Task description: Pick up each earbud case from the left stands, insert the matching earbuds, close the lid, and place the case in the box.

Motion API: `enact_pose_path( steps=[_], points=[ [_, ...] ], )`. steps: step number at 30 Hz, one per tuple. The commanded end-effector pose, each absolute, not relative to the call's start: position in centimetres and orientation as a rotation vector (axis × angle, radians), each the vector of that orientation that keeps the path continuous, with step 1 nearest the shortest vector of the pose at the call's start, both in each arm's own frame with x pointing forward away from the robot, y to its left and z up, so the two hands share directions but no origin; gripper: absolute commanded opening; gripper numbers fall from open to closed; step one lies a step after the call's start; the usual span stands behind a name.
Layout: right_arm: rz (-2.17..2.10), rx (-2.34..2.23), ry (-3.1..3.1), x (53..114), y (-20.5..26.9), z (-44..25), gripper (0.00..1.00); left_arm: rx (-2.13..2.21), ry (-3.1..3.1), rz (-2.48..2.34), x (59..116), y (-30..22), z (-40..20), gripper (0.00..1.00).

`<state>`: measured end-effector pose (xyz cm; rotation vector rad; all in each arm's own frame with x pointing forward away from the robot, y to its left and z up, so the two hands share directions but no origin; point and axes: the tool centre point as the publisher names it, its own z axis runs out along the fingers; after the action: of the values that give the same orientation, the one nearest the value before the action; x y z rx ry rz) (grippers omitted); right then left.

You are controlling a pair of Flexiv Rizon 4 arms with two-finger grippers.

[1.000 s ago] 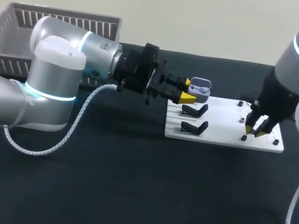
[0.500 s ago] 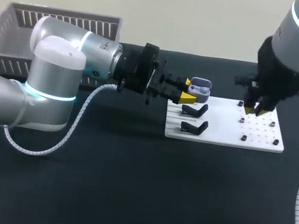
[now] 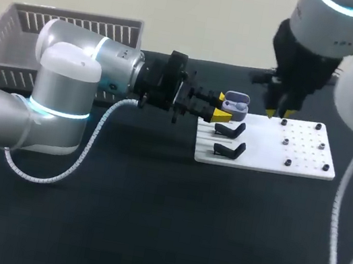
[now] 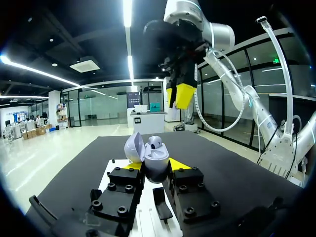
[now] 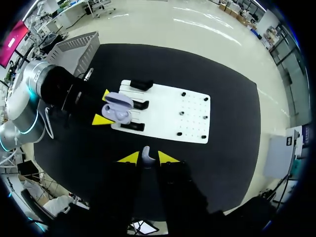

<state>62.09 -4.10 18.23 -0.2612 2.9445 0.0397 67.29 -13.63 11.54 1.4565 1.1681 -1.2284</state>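
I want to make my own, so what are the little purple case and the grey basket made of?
The case looks like smooth, shiny plastic; light glints on its rounded lid. The basket is probably hard, matte plastic, with thin moulded slats.

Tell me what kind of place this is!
Probably a robot test lab: at a black table, the left claw grips an open earbud case, the right claw a tiny earbud, near a white board with stands.
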Motion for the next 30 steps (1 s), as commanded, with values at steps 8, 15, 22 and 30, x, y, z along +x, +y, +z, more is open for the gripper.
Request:
enact_pose_path(
  steps=[8,15,22,30],
  points=[
    [0.01,-0.266,3.027,62.9,-3.3,18.6,0.0,1.455,1.166,-1.227,67.3,-13.6,11.5,0.0],
    [0.01,-0.266,3.027,62.9,-3.3,18.6,0.0,1.455,1.166,-1.227,67.3,-13.6,11.5,0.0],
    [-0.005,-0.333,2.991,63.5,-1.7,20.2,0.0,1.455,1.166,-1.227,67.3,-13.6,11.5,0.0],
    [0.003,-0.427,2.992,64.4,0.4,20.0,0.0,1.455,1.166,-1.227,67.3,-13.6,11.5,0.0]
  ],
)
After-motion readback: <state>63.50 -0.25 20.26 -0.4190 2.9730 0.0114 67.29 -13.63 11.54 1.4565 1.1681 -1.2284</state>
